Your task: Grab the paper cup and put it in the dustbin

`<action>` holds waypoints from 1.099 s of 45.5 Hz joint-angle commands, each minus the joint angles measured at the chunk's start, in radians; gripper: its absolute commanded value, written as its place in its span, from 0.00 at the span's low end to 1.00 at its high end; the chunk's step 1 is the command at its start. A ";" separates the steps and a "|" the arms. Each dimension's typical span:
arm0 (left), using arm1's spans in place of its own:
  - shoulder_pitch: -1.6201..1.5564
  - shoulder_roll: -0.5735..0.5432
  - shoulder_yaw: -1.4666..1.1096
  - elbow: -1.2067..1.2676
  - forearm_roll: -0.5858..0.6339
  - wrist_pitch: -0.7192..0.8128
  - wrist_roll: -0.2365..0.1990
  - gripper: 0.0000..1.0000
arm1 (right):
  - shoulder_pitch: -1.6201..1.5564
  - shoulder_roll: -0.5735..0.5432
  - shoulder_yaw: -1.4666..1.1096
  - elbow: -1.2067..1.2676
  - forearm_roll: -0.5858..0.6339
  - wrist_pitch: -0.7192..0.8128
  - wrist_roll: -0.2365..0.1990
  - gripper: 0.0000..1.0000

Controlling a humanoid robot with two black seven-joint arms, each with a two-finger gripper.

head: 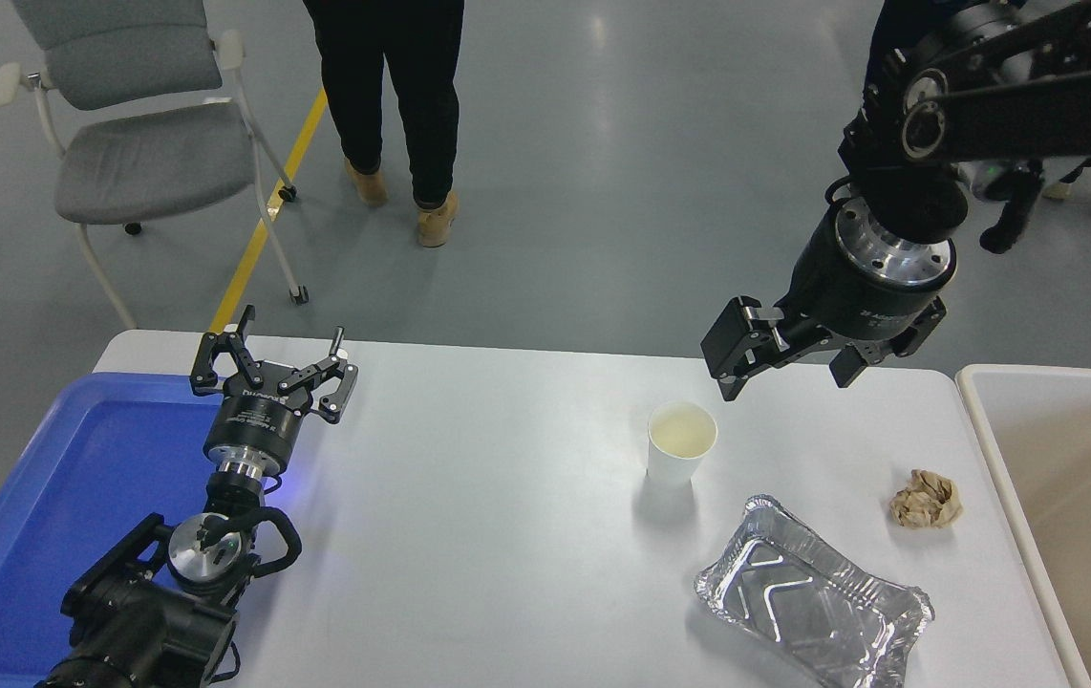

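Note:
The white paper cup (680, 452) stands upright near the middle of the white table (488, 497), its cream inside showing. The cream dustbin (1061, 497) stands at the table's right edge. My right gripper (787, 375) hangs open and empty in the air, above and to the right of the cup, over the table's far edge. My left gripper (275, 363) is open and parked at the lower left, over the edge of the blue tray (58, 506).
A shiny foil tray (813, 605) lies at the front right, just in front of the cup. A crumpled brown paper ball (927, 499) lies between the cup and the dustbin. A person's legs (397, 96) and a grey chair (139, 134) are beyond the table.

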 commanded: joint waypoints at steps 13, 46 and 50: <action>0.000 0.000 0.000 0.000 0.001 0.000 0.000 0.99 | -0.261 0.146 0.126 -0.333 -0.166 -0.007 -0.002 1.00; 0.000 0.000 0.000 0.000 0.001 0.000 0.001 0.99 | -0.750 0.188 0.187 -0.701 -0.384 -0.121 0.001 1.00; 0.000 0.000 0.000 0.000 0.001 0.000 0.000 0.99 | -0.792 0.188 0.208 -0.729 -0.393 -0.140 0.001 1.00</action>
